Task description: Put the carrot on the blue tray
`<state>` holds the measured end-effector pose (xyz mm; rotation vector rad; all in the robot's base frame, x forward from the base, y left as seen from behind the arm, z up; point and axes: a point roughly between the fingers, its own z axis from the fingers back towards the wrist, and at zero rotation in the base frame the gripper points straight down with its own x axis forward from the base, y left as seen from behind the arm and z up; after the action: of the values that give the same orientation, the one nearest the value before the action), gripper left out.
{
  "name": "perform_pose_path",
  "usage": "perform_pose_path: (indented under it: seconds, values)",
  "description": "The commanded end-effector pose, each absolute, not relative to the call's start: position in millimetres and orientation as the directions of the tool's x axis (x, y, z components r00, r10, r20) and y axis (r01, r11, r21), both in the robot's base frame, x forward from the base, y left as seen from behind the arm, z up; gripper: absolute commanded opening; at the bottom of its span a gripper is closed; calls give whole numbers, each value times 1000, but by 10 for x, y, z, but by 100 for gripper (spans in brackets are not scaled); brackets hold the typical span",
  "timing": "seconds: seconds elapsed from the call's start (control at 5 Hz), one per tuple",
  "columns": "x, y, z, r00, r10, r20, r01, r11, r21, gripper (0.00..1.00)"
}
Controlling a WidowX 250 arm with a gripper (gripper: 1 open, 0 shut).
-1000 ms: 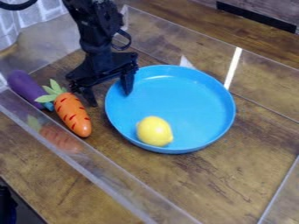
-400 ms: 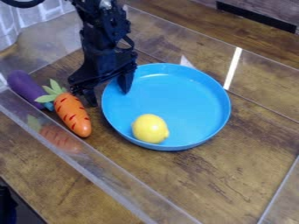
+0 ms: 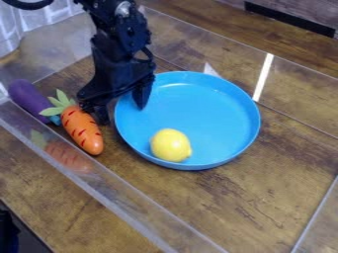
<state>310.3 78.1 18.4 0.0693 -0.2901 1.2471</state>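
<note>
The table (image 3: pixel 238 212) is dark brown wood with a shiny clear sheet over most of it. The black pincer (image 3: pixel 115 97) points down near the left side of the table. Its two fingers are spread wide and hold nothing. One finger hangs over the left rim of the blue tray (image 3: pixel 224 104), and the other hangs over the bare wood next to it.

Just to the left of the pincer lies the carrot (image 3: pixel 82 127). It lies flat on the table, close to the tray's left rim but not on it. Its green leafy top points toward the back left. The pincer is not touching it. I think the fingers are wide so they can fit around the carrot.

Behind the carrot, nearer the left edge of the table, sits a purple eggplant (image 3: pixel 27 95). A yellow lemon (image 3: pixel 171 145) rests inside the tray, near its front rim. Most of the tray is bare, so there is room for the carrot.
</note>
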Motion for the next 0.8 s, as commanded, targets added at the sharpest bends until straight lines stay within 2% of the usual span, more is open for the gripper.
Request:
perform_pose_path:
  seconds: [0.0,0.2,0.6]
  values:
    - [2991,668,110,279,928,246,-950,305,-73,100]
    - [3040,730,115,280,925,255,-949,306,-70,100]
    - [2946,501,130,198,951,235,-974,219,-63,100]
